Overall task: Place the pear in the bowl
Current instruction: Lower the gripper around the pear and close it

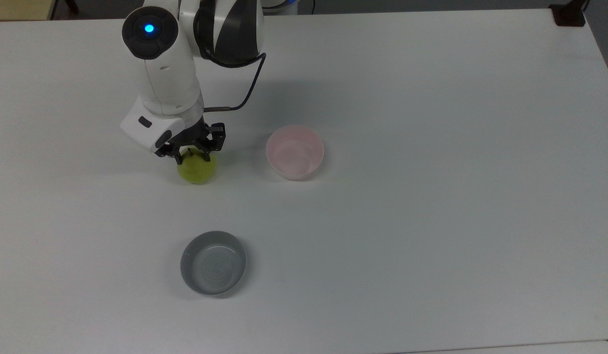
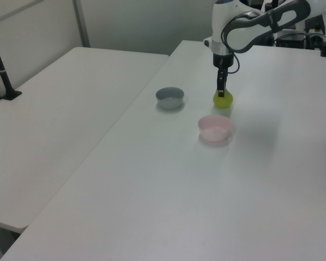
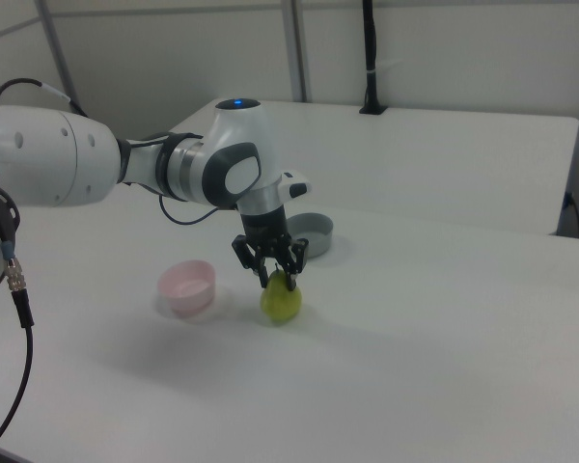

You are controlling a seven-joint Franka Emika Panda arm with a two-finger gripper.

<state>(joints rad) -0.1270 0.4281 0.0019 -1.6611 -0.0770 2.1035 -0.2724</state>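
Gripper (image 1: 192, 155) directly above the pear (image 1: 197, 169), pointing straight down, upper left of centre in the top view; fingers narrowed around the top of the fruit at the stem, apparently closed on it. Pear (image 3: 281, 302) low over the white surface (image 1: 432, 196), centre of the right view; contact with the surface cannot be told. Fruit near-round, stem end up, so no long axis worth aligning to.

Pale pink bowl (image 1: 294, 151) to the right of the pear in the top view, near but apart, roughly level with it; to the left of the pear in the right view (image 3: 188, 286); below it in the left view (image 2: 214, 127). Interior bare. Grey bowl (image 1: 213, 263) well below the pear in the top view, lower centre-left, likewise bare and not the target.

Judged next move: lift, then a short sideways carry toward the top view's right, clearing the pink rim before release.
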